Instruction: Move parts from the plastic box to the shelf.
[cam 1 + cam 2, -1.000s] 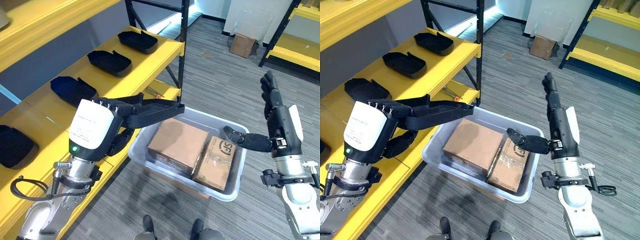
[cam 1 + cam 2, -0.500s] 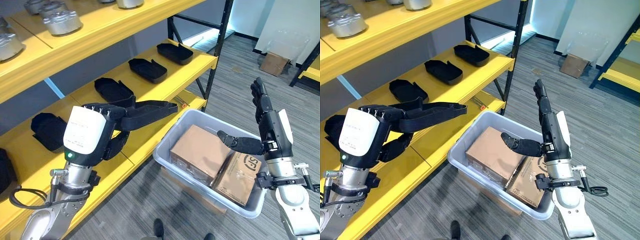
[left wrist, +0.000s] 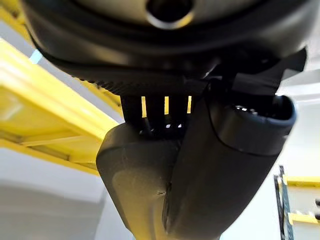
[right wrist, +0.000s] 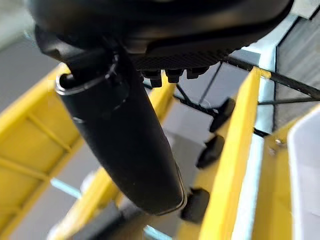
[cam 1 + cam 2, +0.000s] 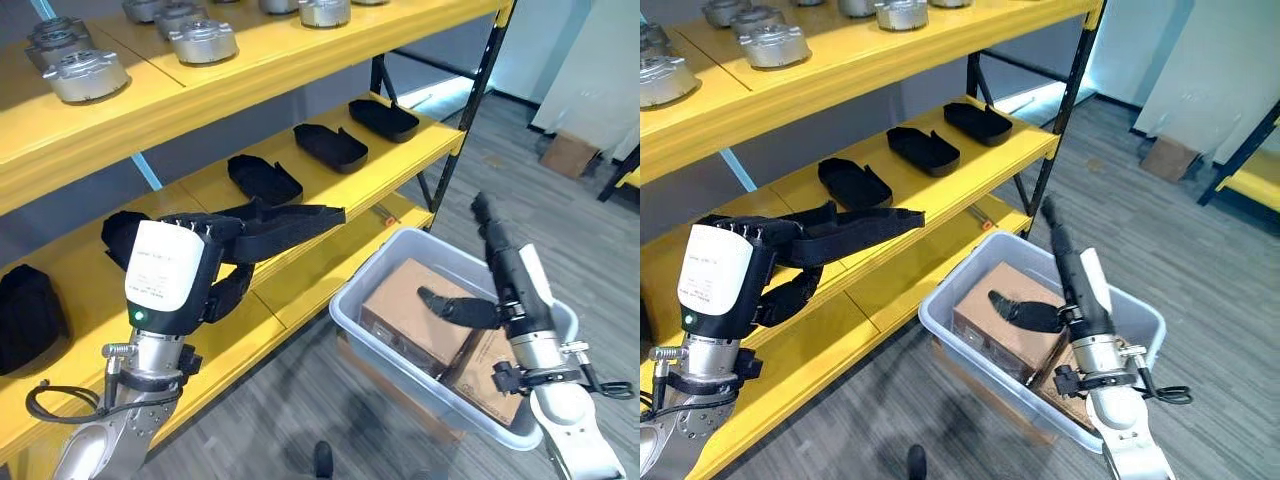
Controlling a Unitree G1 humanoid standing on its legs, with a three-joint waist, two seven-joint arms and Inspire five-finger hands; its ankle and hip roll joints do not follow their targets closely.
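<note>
A grey plastic box [image 5: 343, 312] stands on the floor beside the yellow shelf [image 5: 300, 285]. Inside it lie a large brown carton [image 5: 405, 315] and a smaller carton [image 5: 488, 372]. My left hand [image 5: 262, 228] hangs closed over the shelf's lower board, fingers pointing toward the box, holding a black moulded part. My right hand [image 5: 508, 272] is open above the box, fingers straight up and thumb [image 5: 452, 307] stretched over the large carton. In the right wrist view the thumb [image 4: 127, 142] stands free of everything.
Three black moulded parts [image 5: 264, 181] [image 5: 330, 148] [image 5: 385, 119] lie in a row on the middle shelf board, more dark parts [image 5: 27, 316] at the left. Several metal castings [image 5: 86, 74] sit on the top board. A black upright [image 5: 470, 110] stands at the shelf's end.
The whole picture has shifted, bringing the top board with its metal castings into view: the camera moved. My left hand still holds a black moulded part, my right stays open and empty; my right thumb now reaches over the large carton.
</note>
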